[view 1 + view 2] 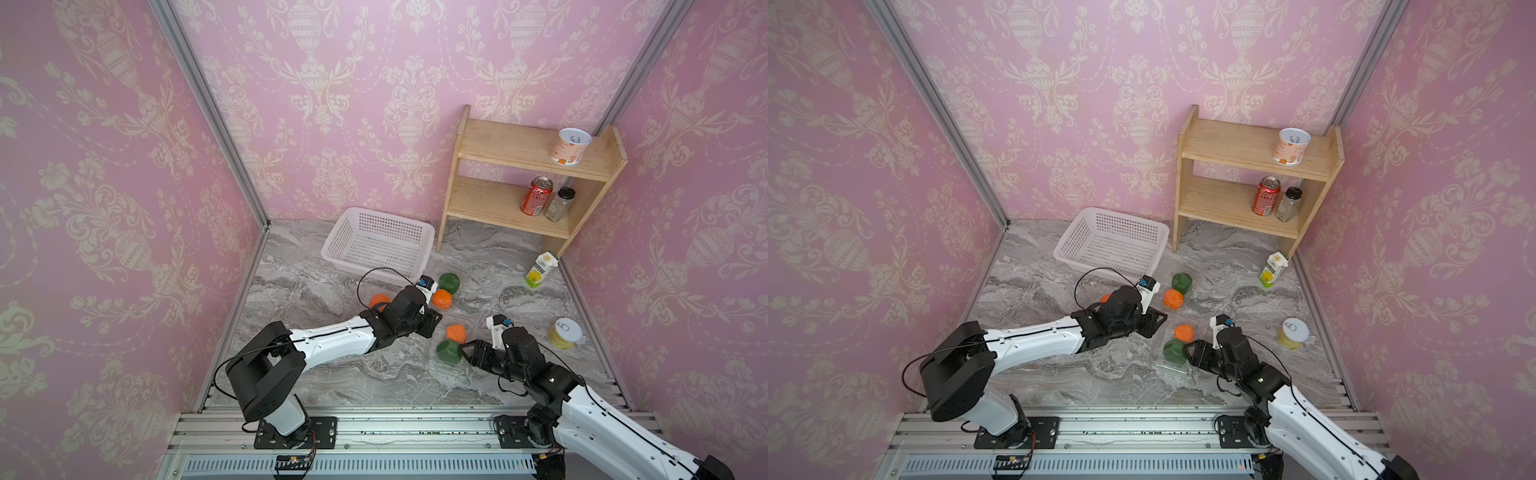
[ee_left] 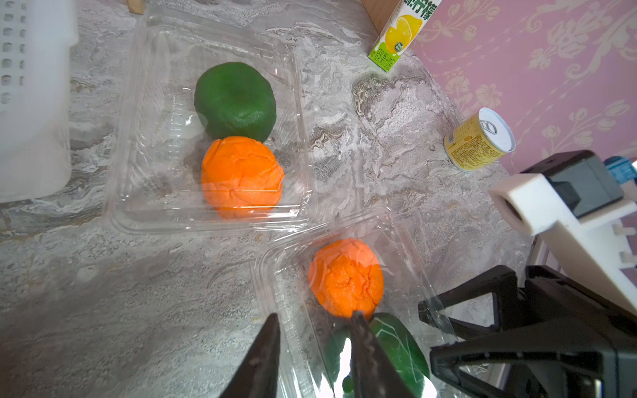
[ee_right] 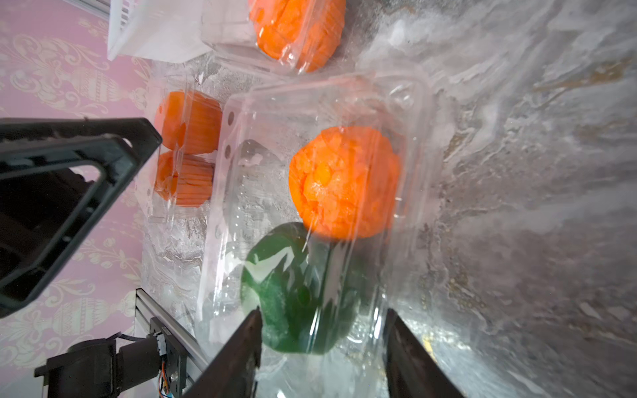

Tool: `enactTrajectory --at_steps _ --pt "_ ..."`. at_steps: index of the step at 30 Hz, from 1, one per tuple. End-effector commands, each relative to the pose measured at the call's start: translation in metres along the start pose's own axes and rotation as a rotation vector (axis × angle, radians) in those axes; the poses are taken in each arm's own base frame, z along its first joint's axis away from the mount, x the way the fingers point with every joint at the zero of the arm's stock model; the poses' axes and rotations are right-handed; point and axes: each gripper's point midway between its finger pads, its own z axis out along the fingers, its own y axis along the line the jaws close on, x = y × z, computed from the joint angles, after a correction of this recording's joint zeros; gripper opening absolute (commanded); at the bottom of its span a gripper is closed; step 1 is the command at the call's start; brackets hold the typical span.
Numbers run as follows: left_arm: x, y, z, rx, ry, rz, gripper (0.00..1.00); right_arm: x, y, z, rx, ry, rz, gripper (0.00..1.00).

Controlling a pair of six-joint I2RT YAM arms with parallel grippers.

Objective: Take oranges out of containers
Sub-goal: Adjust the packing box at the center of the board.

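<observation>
clear container (image 2: 324, 231) rim sits between left tool (image 2: 315, 315) jaws; bare marble (image 2: 138, 293) beside.

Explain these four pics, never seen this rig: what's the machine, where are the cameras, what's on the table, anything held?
These are two robot arms bolted to a rail at the table's near edge, each ending in a two-fingered claw. Two pictures come from a paired camera overhead, seeing the whole scene; the other two come from a camera on each wrist, looking along the claw. On the table lie three clear plastic boxes, two fruits each: the nearest box holds an orange fruit and a green fruit, the farther box a second orange and second green, the box by the left arm two orange ones. Also a white basket, wooden shelf, juice carton, yellow can. The left claw and right claw both stand open at the nearest box; nothing looks gripped.
</observation>
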Motion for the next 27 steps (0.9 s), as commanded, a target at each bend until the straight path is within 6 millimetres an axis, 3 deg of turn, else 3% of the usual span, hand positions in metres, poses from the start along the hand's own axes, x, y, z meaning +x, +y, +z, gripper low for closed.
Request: enactTrajectory --at_steps 1,11,17,19,22,27 --pt "-0.008 -0.005 -0.005 -0.006 0.004 0.018 0.36 -0.016 0.020 0.006 -0.030 -0.058 -0.013 0.58" --pt "-0.004 0.017 -0.027 -0.098 -0.023 0.033 0.38 -0.020 0.051 0.032 -0.023 -0.025 -0.082 0.58" --pt "0.000 0.033 -0.042 -0.161 -0.052 0.033 0.42 -0.023 0.071 0.048 -0.023 -0.008 -0.118 0.63" --pt "0.002 0.038 -0.046 -0.180 -0.054 0.030 0.50 -0.024 0.074 0.052 -0.027 0.004 -0.126 0.70" --pt "0.004 0.042 -0.049 -0.193 -0.059 0.032 0.58 -0.026 0.078 0.046 -0.050 -0.018 -0.154 0.74" --pt "0.005 0.046 -0.055 -0.208 -0.077 0.031 0.62 -0.036 0.070 0.022 -0.019 -0.088 -0.187 0.83"
